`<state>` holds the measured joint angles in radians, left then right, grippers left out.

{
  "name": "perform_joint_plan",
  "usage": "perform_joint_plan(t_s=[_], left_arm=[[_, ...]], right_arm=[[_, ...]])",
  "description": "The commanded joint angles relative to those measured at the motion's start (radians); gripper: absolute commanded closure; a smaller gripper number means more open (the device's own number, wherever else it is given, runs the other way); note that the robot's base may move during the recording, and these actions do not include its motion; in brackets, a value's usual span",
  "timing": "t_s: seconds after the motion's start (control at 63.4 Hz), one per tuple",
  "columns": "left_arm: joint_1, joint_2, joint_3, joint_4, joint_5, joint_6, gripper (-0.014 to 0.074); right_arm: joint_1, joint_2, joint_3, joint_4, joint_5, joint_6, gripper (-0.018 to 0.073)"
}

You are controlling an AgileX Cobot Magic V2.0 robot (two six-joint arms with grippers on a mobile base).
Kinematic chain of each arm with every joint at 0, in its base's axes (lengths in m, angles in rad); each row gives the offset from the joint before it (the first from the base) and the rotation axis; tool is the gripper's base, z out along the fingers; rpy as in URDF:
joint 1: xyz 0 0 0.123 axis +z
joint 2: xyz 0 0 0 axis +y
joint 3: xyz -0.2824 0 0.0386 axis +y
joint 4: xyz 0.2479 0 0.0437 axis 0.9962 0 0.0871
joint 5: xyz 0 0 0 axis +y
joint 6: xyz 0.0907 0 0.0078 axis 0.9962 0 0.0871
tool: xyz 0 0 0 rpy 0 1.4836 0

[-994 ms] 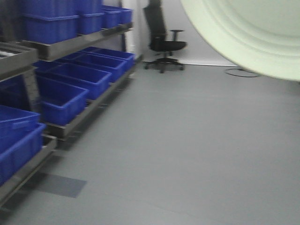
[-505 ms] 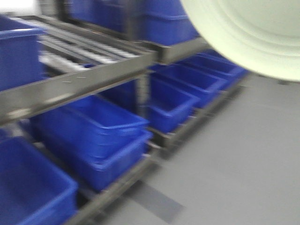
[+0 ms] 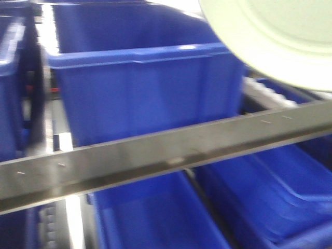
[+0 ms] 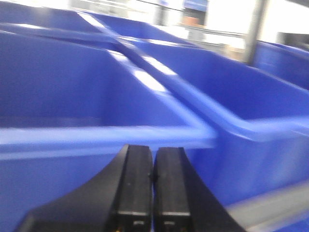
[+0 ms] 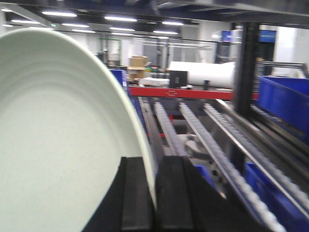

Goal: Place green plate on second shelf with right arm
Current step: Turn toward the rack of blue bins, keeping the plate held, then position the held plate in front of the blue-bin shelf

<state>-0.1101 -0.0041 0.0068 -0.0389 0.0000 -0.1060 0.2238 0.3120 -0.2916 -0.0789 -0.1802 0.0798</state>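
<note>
One green plate [image 5: 63,145], rim clamped in right gripper [image 5: 155,198]; transport step; next, probably: level onto roller surface [image 5: 215,137]; left gripper [image 4: 153,186] closed, empty.

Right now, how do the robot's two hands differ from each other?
The right hand is closed on the rim of the green plate, while the left hand is shut with nothing between its fingers. The left hand looks out over blue bins, and the right hand looks along a shelf of roller tracks. Both hands have the same flat black fingers.
</note>
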Motion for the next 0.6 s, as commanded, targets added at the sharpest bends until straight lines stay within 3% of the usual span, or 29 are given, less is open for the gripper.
perform_joint_plan(t_s=[0.0, 0.584], left_arm=[[-0.007, -0.016, 0.041, -0.006, -0.079, -0.003, 0.0466], [-0.007, -0.016, 0.041, -0.006, -0.079, -0.003, 0.0466]], right_arm=[[-0.004, 0.004, -0.033, 0.002, -0.112, 0.005, 0.0503], [-0.004, 0.004, -0.033, 0.002, -0.112, 0.005, 0.0503]])
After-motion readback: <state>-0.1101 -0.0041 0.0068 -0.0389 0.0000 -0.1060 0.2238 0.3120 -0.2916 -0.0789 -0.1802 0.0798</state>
